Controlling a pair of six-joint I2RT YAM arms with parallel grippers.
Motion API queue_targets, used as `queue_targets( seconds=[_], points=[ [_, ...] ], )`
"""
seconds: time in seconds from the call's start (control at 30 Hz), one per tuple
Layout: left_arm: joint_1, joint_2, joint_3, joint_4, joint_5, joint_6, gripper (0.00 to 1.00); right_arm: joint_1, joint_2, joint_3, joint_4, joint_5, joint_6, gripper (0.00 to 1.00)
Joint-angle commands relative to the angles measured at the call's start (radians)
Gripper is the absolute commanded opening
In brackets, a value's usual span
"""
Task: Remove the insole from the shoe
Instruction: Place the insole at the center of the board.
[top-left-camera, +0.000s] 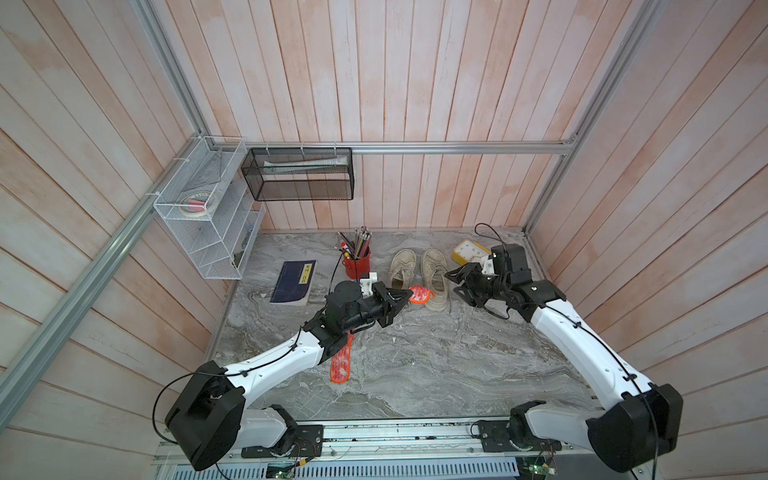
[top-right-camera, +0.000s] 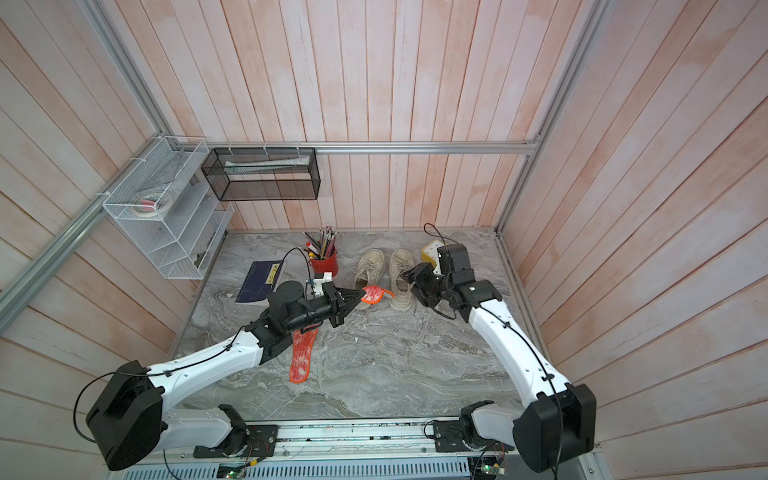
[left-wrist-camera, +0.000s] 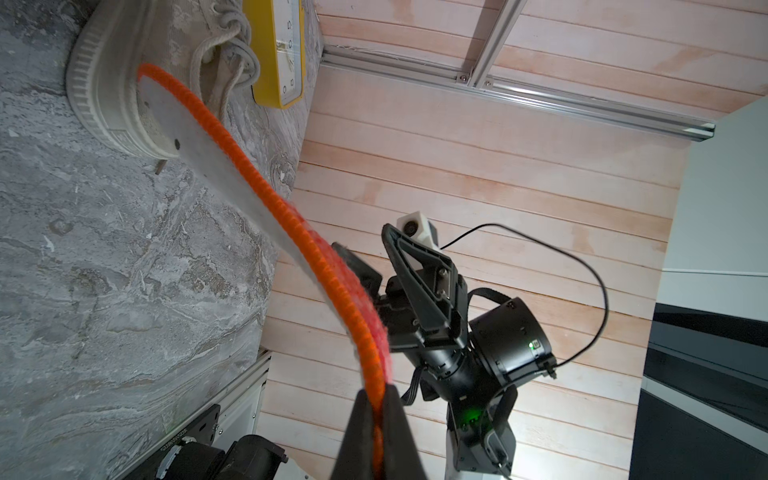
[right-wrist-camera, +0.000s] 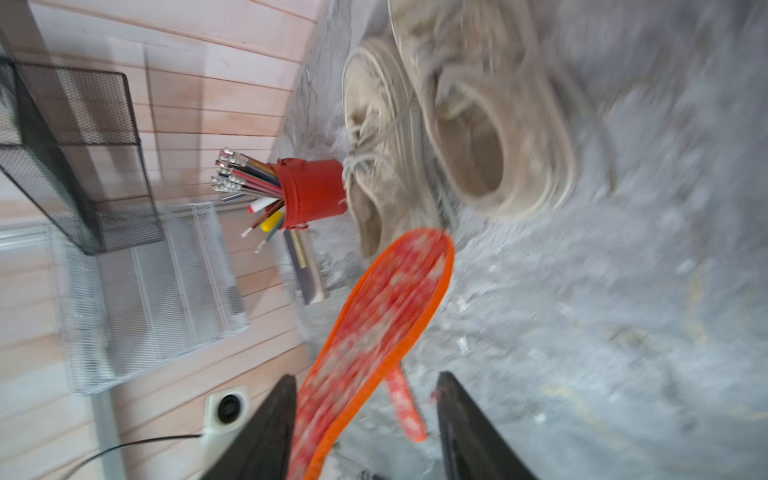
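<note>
Two beige shoes stand side by side at the back, the left shoe (top-left-camera: 402, 268) (top-right-camera: 370, 266) and the right shoe (top-left-camera: 434, 278) (top-right-camera: 401, 276) (right-wrist-camera: 490, 137). My left gripper (top-left-camera: 409, 296) (top-right-camera: 360, 296) (left-wrist-camera: 376, 399) is shut on one end of a red insole with an orange edge (top-left-camera: 420, 294) (top-right-camera: 373, 294) (left-wrist-camera: 249, 174) (right-wrist-camera: 374, 324). The insole is lifted in the air, and its far end hangs by the right shoe's heel (left-wrist-camera: 108, 95). The right shoe's opening looks empty. My right gripper (top-left-camera: 452, 283) (top-right-camera: 409, 282) (right-wrist-camera: 366, 375) is open beside that shoe and holds nothing.
Another orange insole (top-left-camera: 341, 365) (top-right-camera: 301, 361) lies on the marble table under the left arm. A red cup of pencils (top-left-camera: 357, 264) (right-wrist-camera: 311, 193), a blue notebook (top-left-camera: 294, 282) and a yellow clock (top-left-camera: 469, 251) (left-wrist-camera: 282, 50) sit near the shoes. Wire baskets (top-left-camera: 208, 216) hang on the left wall.
</note>
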Motion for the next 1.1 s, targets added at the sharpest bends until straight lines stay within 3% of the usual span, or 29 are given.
queue_targets(
  seconds=[0.0,0.1,0.27,0.5,0.77,0.9,1.03,1.07],
  points=[
    [0.005,0.001,-0.02,0.029,0.012,0.0,0.0,0.042,-0.041,-0.096,0.241,-0.077,0.389,0.78],
    [0.005,-0.005,-0.024,0.026,0.011,0.003,0.0,0.084,-0.038,-0.136,0.349,-0.081,0.494,0.79],
    [0.005,-0.019,-0.034,0.028,0.005,0.006,0.0,0.101,0.002,-0.165,0.449,-0.085,0.553,0.78],
    [0.005,-0.044,-0.056,0.027,-0.003,-0.006,0.0,0.111,0.056,-0.193,0.563,-0.094,0.583,0.62],
    [0.005,-0.049,-0.068,0.057,-0.018,-0.018,0.0,0.141,0.074,-0.229,0.6,-0.089,0.605,0.62],
    [0.005,-0.058,-0.079,0.057,-0.026,-0.026,0.0,0.147,0.084,-0.252,0.628,-0.079,0.615,0.49],
    [0.005,-0.081,-0.111,0.058,-0.045,-0.04,0.0,0.151,0.098,-0.259,0.671,-0.066,0.606,0.23],
    [0.005,-0.088,-0.114,0.05,-0.048,-0.041,0.04,0.152,0.1,-0.258,0.677,-0.062,0.6,0.18]
  ],
)
